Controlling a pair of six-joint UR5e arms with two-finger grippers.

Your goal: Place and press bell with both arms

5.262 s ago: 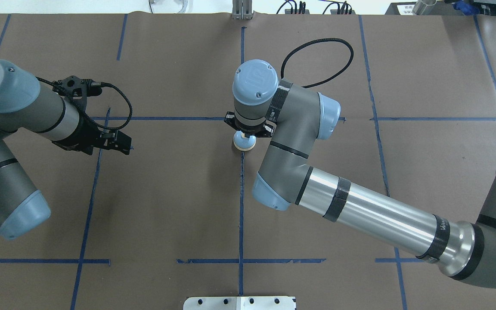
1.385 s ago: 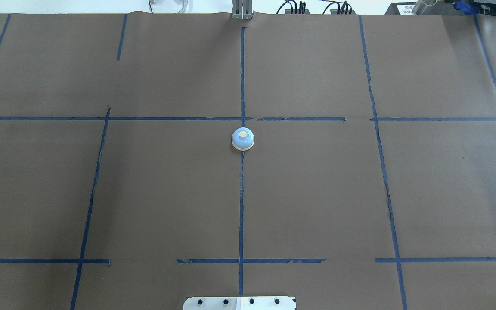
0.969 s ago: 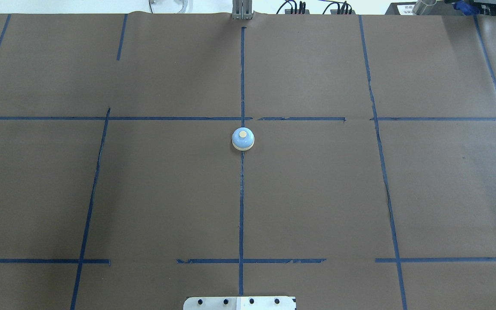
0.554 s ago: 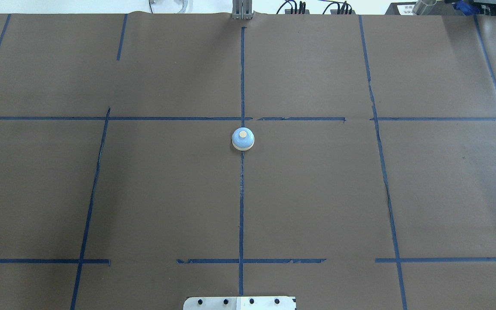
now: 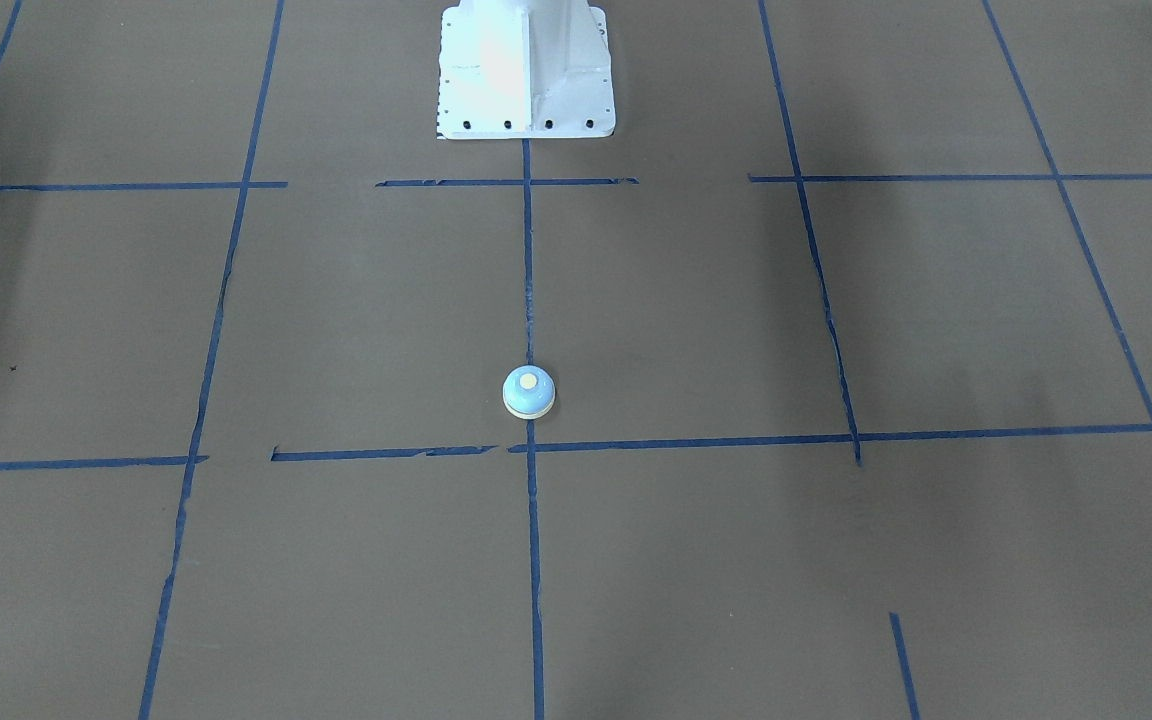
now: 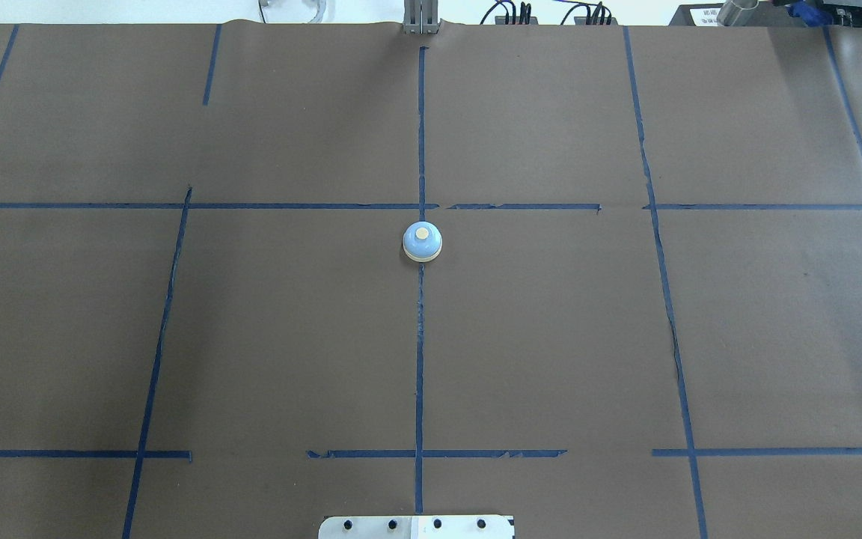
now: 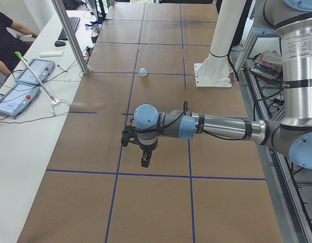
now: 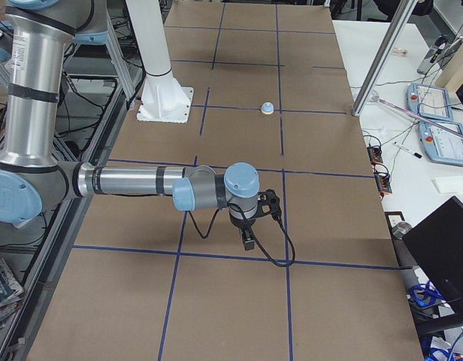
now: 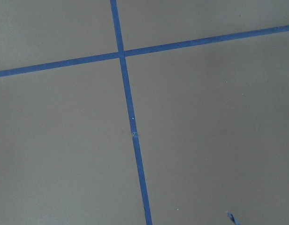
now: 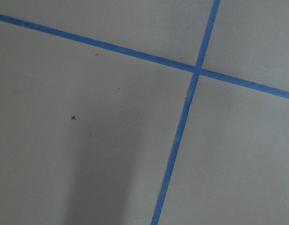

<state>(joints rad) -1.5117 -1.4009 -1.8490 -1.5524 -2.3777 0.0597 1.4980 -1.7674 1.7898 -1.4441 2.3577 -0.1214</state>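
The light-blue bell (image 6: 422, 242) with its cream button stands alone and upright at the table's middle, on the centre tape line; it also shows in the front view (image 5: 529, 391). No gripper touches it. Both arms are outside the overhead view. My left gripper (image 7: 145, 161) shows only in the left side view, pointing down over the table's left end, far from the bell (image 7: 143, 72). My right gripper (image 8: 247, 242) shows in the right side view, pointing down over the right end, far from the bell (image 8: 267, 108). I cannot tell whether either is open or shut.
The white bolted pedestal (image 5: 526, 70) stands at the robot's side of the table. Blue tape lines grid the brown cover. A metal post (image 7: 70, 35), tablets (image 7: 33, 71) and an operator (image 7: 4, 35) are along the far side.
Five seconds ago the right gripper was over the bell and the left arm was over the table's left. Both arms have since left the overhead view. The bell has stayed put.
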